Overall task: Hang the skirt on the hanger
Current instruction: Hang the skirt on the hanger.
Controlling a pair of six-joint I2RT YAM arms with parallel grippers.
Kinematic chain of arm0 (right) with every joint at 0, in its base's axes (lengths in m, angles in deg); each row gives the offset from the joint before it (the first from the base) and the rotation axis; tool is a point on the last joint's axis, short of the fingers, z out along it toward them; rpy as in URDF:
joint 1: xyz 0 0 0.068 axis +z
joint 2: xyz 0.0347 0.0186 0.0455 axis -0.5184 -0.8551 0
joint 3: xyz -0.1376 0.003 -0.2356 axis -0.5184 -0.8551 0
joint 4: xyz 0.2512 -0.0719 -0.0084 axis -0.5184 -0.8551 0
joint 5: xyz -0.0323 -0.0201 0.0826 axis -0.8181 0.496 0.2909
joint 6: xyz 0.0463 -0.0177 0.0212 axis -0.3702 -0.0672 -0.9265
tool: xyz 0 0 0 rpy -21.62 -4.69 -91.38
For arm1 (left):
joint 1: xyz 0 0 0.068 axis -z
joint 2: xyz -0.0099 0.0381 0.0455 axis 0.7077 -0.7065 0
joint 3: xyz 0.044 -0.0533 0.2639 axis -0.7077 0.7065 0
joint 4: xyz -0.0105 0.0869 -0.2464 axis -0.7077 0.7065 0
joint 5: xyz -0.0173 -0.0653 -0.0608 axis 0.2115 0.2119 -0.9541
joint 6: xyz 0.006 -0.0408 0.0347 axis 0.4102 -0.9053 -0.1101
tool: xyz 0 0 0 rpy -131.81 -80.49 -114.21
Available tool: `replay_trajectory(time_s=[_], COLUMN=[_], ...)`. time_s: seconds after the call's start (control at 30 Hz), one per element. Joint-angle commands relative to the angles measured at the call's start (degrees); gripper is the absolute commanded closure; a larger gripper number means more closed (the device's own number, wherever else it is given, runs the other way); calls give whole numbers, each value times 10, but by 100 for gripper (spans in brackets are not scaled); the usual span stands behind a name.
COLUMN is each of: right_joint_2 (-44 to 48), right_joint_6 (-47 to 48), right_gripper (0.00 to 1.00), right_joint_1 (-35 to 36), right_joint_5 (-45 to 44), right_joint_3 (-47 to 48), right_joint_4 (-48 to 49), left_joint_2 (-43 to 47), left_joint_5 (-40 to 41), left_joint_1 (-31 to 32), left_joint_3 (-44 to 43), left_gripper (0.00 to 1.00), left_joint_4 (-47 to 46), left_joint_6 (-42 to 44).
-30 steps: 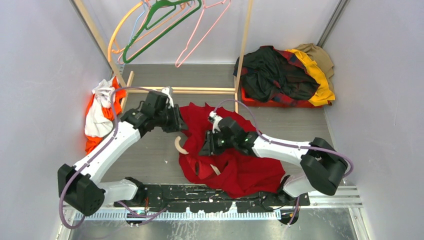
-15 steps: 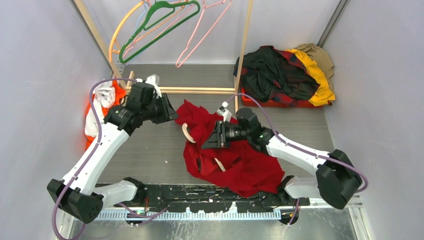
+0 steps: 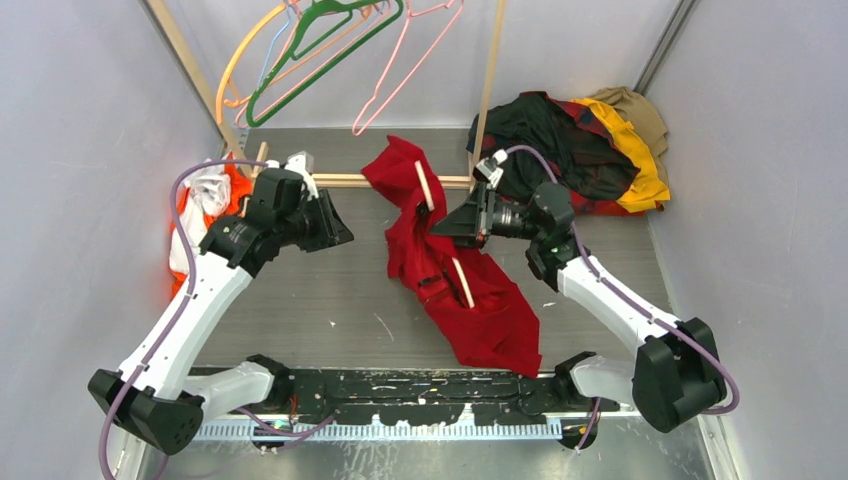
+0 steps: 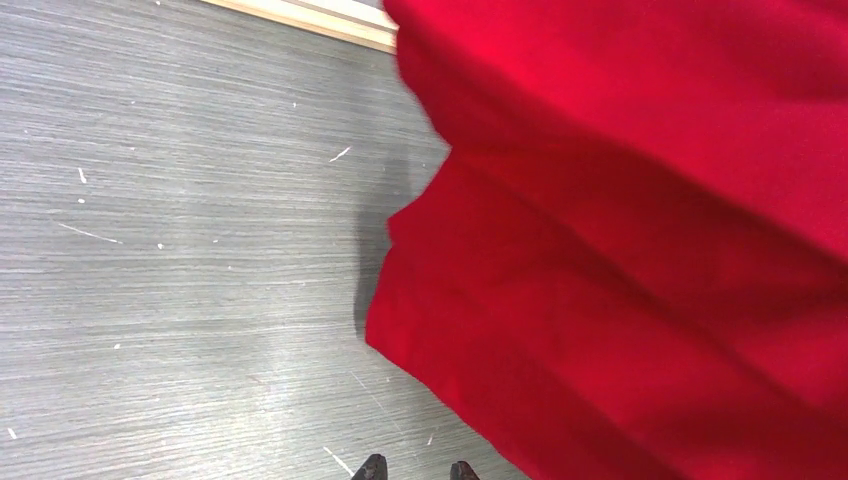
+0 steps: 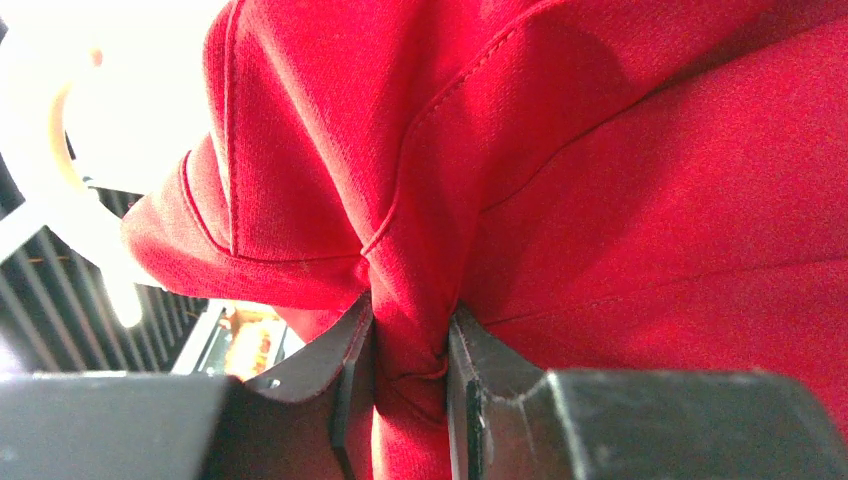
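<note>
My right hand (image 5: 410, 365) is clamped on a bunched fold of the red skirt (image 3: 480, 300), holding it up over the middle of the counter, the cream hanger (image 3: 425, 185) poking from the cloth, while my left hand (image 4: 415, 468), fingers slightly apart and empty, hovers beside it.

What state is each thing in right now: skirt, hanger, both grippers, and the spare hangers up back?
skirt: bunched, held up by one pinched fold, not hung.
hanger: tangled in the skirt, only bits showing.
right gripper: shut on the skirt.
left gripper: slightly open, empty, beside the skirt.
green hanger: hanging on the rack.
pink hanger: hanging on the rack.
</note>
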Motion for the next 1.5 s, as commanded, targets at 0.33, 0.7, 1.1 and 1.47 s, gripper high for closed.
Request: replay_trajectory(time_s=[0.33,0.7,1.1,1.47], right_joint_2=[24,98,77,41], right_joint_6=[186,283,286,260], right_gripper=[99,99,99,99], right_joint_1=[-84,25,126,131], right_joint_5=[-45,-362,-559,-629], right_joint_3=[216,79,-21,-12], right_joint_4=[-235,-258,-126,-35], left_joint_2=[45,40,51,169], left_joint_5=[-74,-66,-102,-91], left_joint_1=[17,110,154,154], left_joint_3=[-6,49,153,242], left_gripper=[72,69,59,58], left_joint_4=[-30,-152,-237,-270], left_joint_6=[-15,-62,-95,-131])
